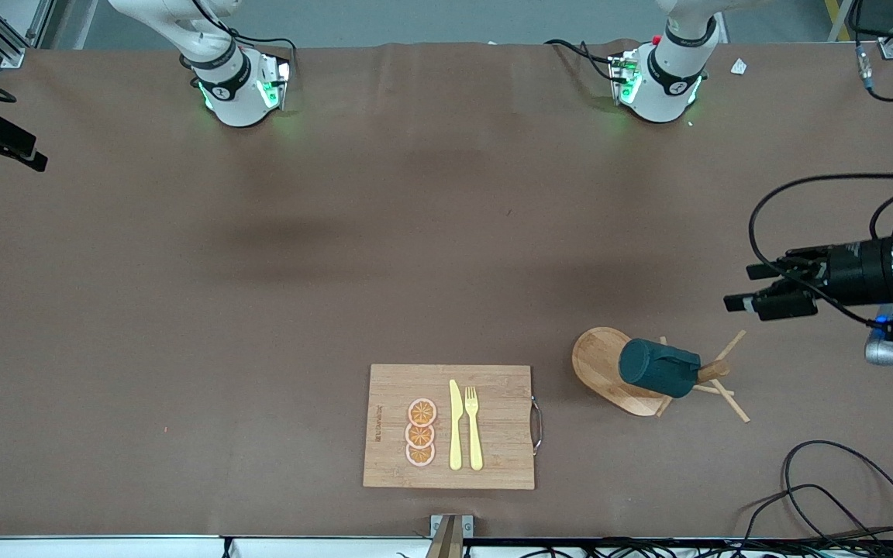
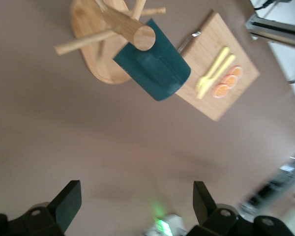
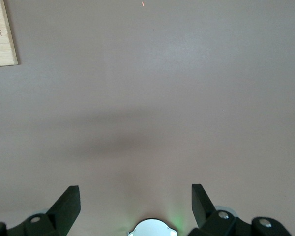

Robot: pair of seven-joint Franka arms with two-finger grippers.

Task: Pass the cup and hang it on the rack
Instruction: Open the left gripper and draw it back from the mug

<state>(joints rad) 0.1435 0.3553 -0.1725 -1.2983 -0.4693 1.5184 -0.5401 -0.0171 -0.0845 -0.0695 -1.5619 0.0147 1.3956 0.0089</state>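
Note:
The dark teal cup (image 1: pixel 657 367) hangs on a peg of the wooden rack (image 1: pixel 598 360), tilted, toward the left arm's end of the table. In the left wrist view the cup (image 2: pixel 155 64) sits against the rack's post (image 2: pixel 132 30). My left gripper (image 1: pixel 745 288) is open and empty in the air, apart from the rack and closer to the table's end. Its fingers (image 2: pixel 69 199) frame bare table. My right gripper (image 3: pixel 135 204) is open and empty, high over the table above its own base (image 3: pixel 150 228). It is at the left edge of the front view.
A rectangular bamboo cutting board (image 1: pixel 392 465) lies near the front edge with a yellow knife (image 1: pixel 455 426), a fork (image 1: pixel 474 426) and orange slices (image 1: pixel 421 432). Black cables (image 1: pixel 834 496) lie at the front corner by the left arm's end.

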